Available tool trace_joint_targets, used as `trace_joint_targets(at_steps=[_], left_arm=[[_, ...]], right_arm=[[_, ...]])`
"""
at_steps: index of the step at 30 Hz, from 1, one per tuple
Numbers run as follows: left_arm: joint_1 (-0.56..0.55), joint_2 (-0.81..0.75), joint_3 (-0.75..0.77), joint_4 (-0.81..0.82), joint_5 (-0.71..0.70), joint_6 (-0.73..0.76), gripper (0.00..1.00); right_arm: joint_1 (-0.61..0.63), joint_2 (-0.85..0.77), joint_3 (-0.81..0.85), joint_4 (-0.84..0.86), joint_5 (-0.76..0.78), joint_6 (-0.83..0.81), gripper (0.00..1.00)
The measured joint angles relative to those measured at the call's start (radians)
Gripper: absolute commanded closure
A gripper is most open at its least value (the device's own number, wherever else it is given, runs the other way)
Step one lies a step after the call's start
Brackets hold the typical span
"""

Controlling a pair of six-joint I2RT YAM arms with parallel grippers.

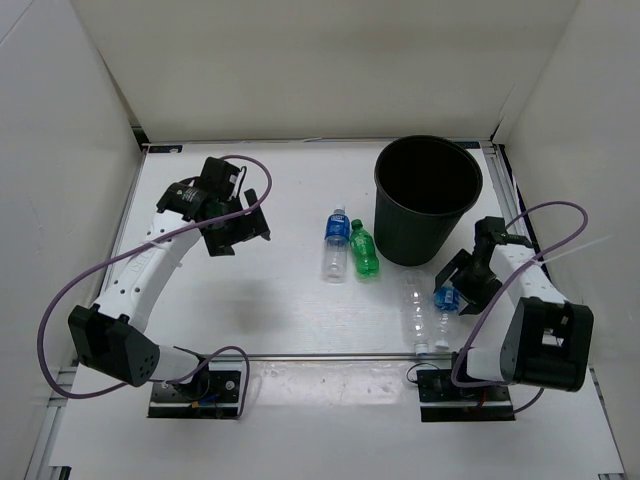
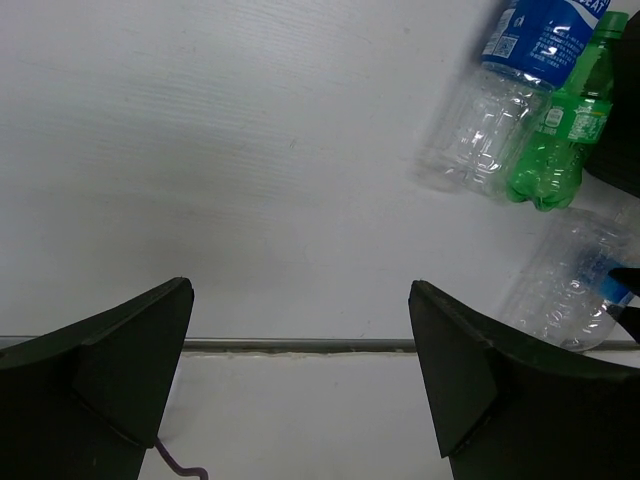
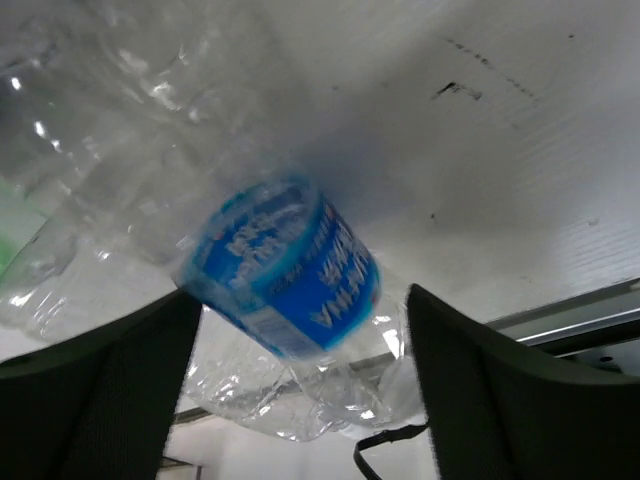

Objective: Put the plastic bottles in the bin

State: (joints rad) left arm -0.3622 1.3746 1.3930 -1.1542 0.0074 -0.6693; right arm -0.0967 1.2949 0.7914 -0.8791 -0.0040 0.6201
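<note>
While the left jaws gape wide, the right jaws straddle a blue-labelled bottle [image 3: 280, 265]; open too.

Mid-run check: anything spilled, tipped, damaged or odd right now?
Nothing stands out. The bin stands upright and no spill shows. All four bottles lie on their sides: the blue-label bottle beside the green bottle, the plain clear bottle beside a second blue-label bottle, which the open right gripper straddles.

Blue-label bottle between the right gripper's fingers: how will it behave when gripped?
Blue-label bottle looks empty and see-through, so probably light. Walls look crumpled; likely to buckle under the right gripper. Lying on its side, it may roll.
</note>
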Motion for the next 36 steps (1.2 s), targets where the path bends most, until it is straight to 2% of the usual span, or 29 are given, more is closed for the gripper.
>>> trace_joint_targets(at_steps=[1,6,12,17,20,24,29,32,36], left_arm=[[0.0,0.0,0.0,0.002,0.0,0.0,0.0],[0.0,0.0,-0.009,0.01,0.0,0.0,0.0],[0.0,0.0,-0.013,0.014,0.0,0.0,0.0],[0.0,0.0,-0.013,0.015,0.0,0.0,0.0],[0.0,0.0,-0.013,0.015,0.002,0.0,0.0],[0.0,0.0,-0.013,0.015,0.003,0.0,0.0],[-0.004,0.001,-0.013,0.024,0.008,0.0,0.0],[-0.009,0.006,-0.013,0.027,0.011,0.0,0.0],[-0.015,0.019,-0.013,0.031,0.017,0.0,0.0]], right_arm=[[-0.006,0.014,-0.003,0.004,-0.004,0.0,0.27],[-0.033,0.052,0.0,-0.011,0.001,0.027,0.38],[-0.038,0.081,0.035,-0.072,0.047,0.073,0.64],[-0.041,0.067,0.1,-0.17,0.134,0.107,0.73],[-0.041,0.002,0.17,-0.244,0.176,0.126,0.77],[-0.04,-0.145,0.355,-0.369,0.187,0.156,0.78],[-0.037,-0.291,0.682,-0.399,0.151,0.158,0.82],[-0.031,-0.285,0.884,-0.369,0.15,0.151,0.82],[0.007,-0.178,1.102,-0.254,0.166,0.115,0.82]])
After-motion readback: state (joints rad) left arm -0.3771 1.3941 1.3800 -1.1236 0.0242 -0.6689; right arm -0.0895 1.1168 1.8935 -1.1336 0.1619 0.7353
